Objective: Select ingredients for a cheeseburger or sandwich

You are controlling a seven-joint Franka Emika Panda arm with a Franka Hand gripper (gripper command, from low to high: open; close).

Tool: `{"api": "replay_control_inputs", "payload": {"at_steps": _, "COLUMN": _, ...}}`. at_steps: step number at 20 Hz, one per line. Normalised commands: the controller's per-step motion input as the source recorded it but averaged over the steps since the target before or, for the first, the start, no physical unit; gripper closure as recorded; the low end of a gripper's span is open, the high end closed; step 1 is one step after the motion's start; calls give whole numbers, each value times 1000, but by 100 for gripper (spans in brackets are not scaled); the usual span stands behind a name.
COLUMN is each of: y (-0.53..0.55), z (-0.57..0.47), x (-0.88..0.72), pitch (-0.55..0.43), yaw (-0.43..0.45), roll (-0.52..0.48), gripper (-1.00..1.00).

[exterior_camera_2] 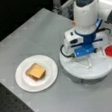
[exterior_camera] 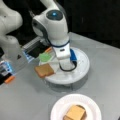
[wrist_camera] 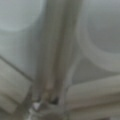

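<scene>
One cheese square (exterior_camera_2: 36,71), one plated stack (exterior_camera: 75,113)

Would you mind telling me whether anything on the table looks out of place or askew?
Slightly: in a front view the bread square overhangs the divided tray's rim, and the cheese square sits skewed on the plate's stack. Nothing looks spilled or damaged.

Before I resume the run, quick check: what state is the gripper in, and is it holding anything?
Gripper: down over the white divided tray; whether its fingers are open or shut cannot be told, and no ingredient shows in them.
</scene>
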Motion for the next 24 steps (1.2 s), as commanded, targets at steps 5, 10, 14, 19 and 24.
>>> {"api": "replay_control_inputs", "payload": {"at_steps": 5, "y": 7, "z": -41, "x": -71, "pitch": 13, "yaw": 146, "roll": 64, "gripper": -100}}
{"api": "replay_control_inputs", "payload": {"at_steps": 10, "y": 7, "z": -41, "x": -71, "pitch": 13, "yaw": 146, "roll": 64, "gripper": -100}}
{"api": "replay_control_inputs", "payload": {"at_steps": 14, "y": 7, "z": -41, "x": -71, "pitch": 13, "yaw": 146, "roll": 64, "gripper": -100}}
{"api": "replay_control_inputs", "payload": {"at_steps": 19, "y": 7, "z": -41, "x": -71, "pitch": 13, "yaw": 146, "roll": 64, "gripper": -100}}
{"api": "replay_control_inputs", "payload": {"at_steps": 24, "y": 7, "z": -41, "x": -71, "pitch": 13, "yaw": 146, "roll": 64, "gripper": -100}}
